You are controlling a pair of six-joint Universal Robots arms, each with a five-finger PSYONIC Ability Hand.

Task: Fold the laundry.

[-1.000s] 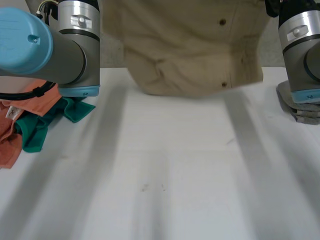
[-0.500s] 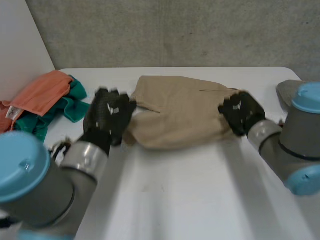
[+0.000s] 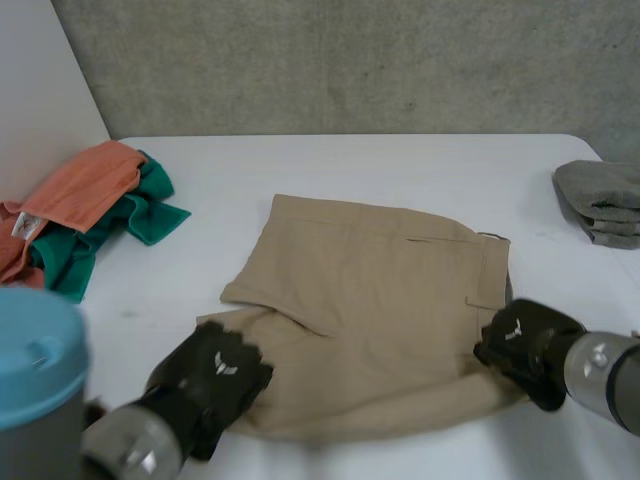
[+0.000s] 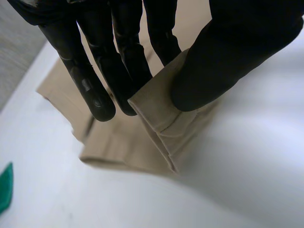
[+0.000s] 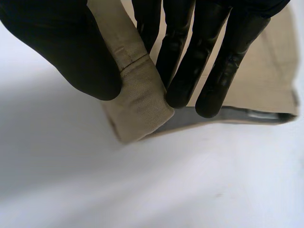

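Both hands pulled back toward 6 o'clock since half a second ago, and the khaki shorts' far part now lies mid-table (image 3: 330, 170), the near edge still held up. Left hand (image 3: 215, 375) pinches the leg-hem corner at 7 o'clock, thumb against fingers. Right hand (image 3: 522, 345) pinches the waistband corner at 4 o'clock the same way. The shorts' long axis runs 9-to-3, with the cloth lying toward 12 from both hands. Both hands sit low, equally near.

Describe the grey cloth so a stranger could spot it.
Start at the white table, then go to its right edge. The grey cloth lies there alone, neatly folded, unlike the spread tan shorts and the crumpled orange and green heap.
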